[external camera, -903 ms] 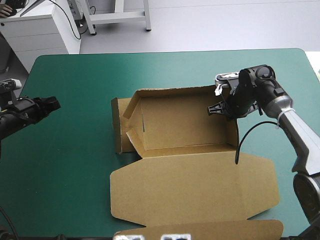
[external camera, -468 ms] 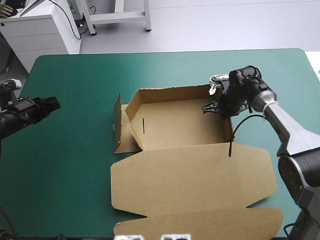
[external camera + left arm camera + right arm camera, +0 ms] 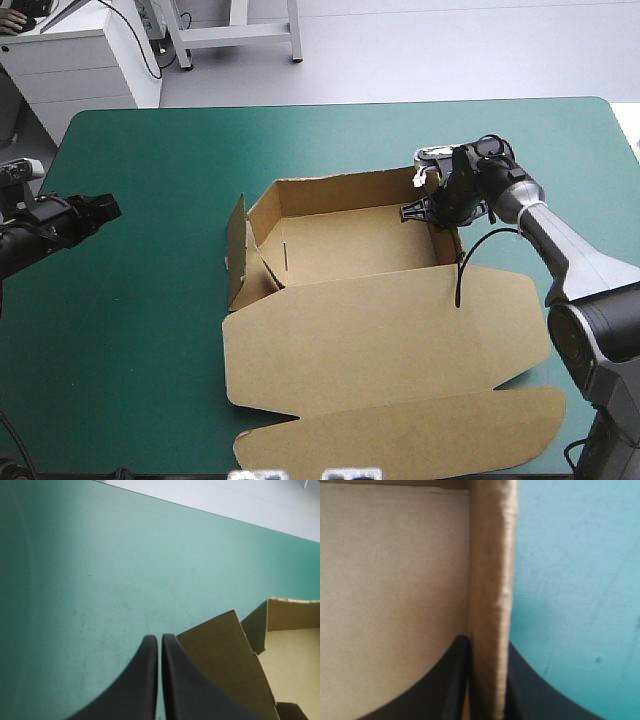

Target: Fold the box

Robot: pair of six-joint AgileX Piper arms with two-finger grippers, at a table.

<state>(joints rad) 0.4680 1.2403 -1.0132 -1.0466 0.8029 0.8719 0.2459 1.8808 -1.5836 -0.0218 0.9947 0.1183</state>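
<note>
Currently, brown box (image 3: pixel 350 245) half-formed: right end wall (image 3: pixel 487 580) is between the right pincer's parted fingers. Left pincer (image 3: pixel 105 207), closed and empty, is judged needed next at the left flap (image 3: pixel 237 250).

The right claw (image 3: pixel 425 212) has moved down and slightly leftward.
</note>
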